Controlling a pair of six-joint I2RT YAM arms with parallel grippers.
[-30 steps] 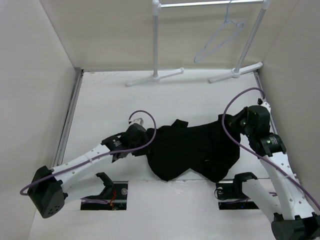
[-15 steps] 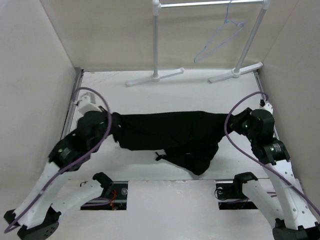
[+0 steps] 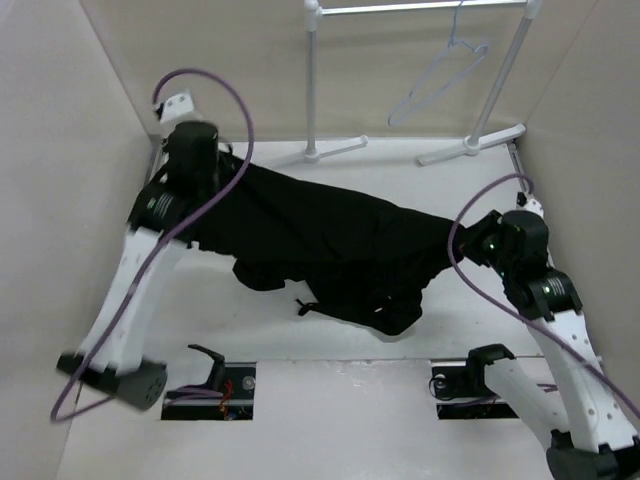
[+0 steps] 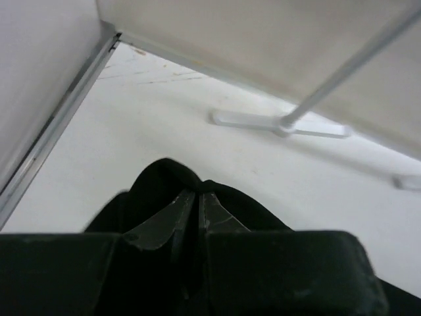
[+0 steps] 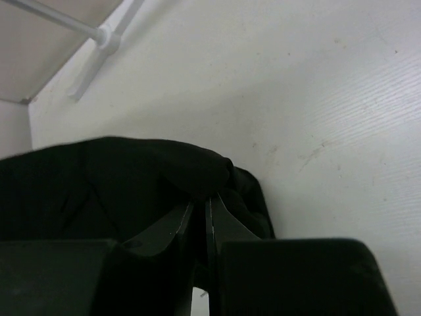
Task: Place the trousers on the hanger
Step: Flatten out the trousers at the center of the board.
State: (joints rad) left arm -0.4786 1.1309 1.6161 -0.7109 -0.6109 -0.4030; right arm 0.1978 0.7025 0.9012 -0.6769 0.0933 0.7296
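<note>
The black trousers [image 3: 330,245] hang stretched between my two grippers, high at the left and lower at the right, with the loose part drooping to the table in the middle. My left gripper [image 3: 232,165] is raised near the back left and shut on one end of the cloth [image 4: 164,181]. My right gripper [image 3: 462,243] is raised less high at the right and shut on the other end [image 5: 191,171]. The pale wire hanger [image 3: 440,80] hangs tilted from the rail at the back right, apart from both grippers.
A white tubular garment rack [image 3: 313,80] stands along the back wall, its feet [image 3: 310,155] on the table; one foot shows in the left wrist view [image 4: 279,123]. Beige walls close in left, right and back. Two openings with cables lie at the near edge [image 3: 215,385].
My left gripper has swung from the table's middle out to the left, then up and back, lifting and stretching the trousers. The right gripper stayed nearly in place, still holding its end.
</note>
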